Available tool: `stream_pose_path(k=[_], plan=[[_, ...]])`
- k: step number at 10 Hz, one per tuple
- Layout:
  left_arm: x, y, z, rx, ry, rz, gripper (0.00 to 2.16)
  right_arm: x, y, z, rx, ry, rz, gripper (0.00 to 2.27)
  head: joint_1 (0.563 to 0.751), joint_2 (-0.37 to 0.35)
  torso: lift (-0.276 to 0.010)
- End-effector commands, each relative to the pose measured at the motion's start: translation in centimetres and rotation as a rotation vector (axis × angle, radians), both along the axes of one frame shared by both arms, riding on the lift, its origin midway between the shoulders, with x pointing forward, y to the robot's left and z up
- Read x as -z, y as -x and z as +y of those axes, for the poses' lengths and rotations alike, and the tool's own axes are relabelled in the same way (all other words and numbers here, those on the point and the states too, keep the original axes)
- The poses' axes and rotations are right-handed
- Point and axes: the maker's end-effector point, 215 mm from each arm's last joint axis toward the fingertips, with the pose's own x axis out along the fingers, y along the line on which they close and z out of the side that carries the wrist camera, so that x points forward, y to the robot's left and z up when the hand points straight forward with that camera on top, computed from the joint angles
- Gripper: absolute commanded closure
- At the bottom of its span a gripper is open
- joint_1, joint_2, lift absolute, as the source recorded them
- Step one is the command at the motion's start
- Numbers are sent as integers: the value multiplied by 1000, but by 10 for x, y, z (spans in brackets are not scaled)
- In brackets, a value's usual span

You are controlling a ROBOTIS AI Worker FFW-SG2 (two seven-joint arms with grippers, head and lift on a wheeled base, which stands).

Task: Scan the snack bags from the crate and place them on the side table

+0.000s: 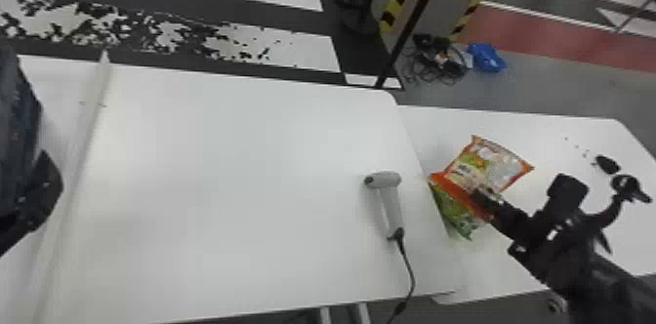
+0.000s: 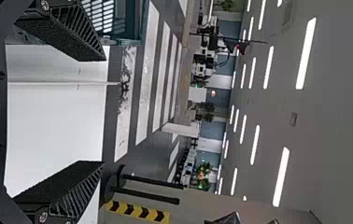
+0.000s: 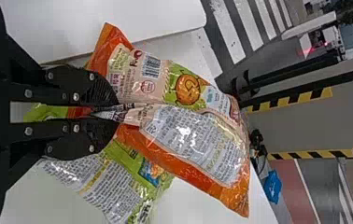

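Orange edges frame the glossy snack bag point(image 1: 493, 164) the right end effector point(image 1: 483, 196) grips.

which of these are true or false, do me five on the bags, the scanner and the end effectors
1. The right end effector is closed on the orange bag. True.
2. The left end effector is shut. False: its fingers stand apart.
3. The scanner lies on the side table. False: it's on the larger table.
4. The orange bag partly covers the green bag. True.
5. A cord runs from the scanner's handle. True.
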Motion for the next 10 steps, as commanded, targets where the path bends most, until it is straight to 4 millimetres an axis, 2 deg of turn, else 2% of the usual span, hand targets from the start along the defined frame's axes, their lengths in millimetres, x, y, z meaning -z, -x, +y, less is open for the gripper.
stream_pose_path(k=[1, 4, 5, 7, 8, 10], plan=[[-2, 0, 0, -2, 2, -4, 87, -6, 1, -4, 7, 19, -14, 60, 695, -350, -81], [-4, -1, -3, 2, 6, -7, 87, -63, -3, 0, 13, 162, -126, 60, 695, -350, -81], [-4, -1, -2, 0, 5, -7, 87, -87, -6, 13, 1, 192, -177, 63, 695, -350, -81], [-4, -1, -2, 0, 5, -7, 87, -130, -11, 68, -63, 269, -265, 63, 695, -350, -81], [-6, -1, -6, 6, 9, -9, 87, -147, -18, 105, -107, 314, -306, 63, 695, -350, -81], [-6, 0, -8, 8, 12, -10, 87, -162, -31, 198, -228, 336, -386, 63, 695, -331, -81]])
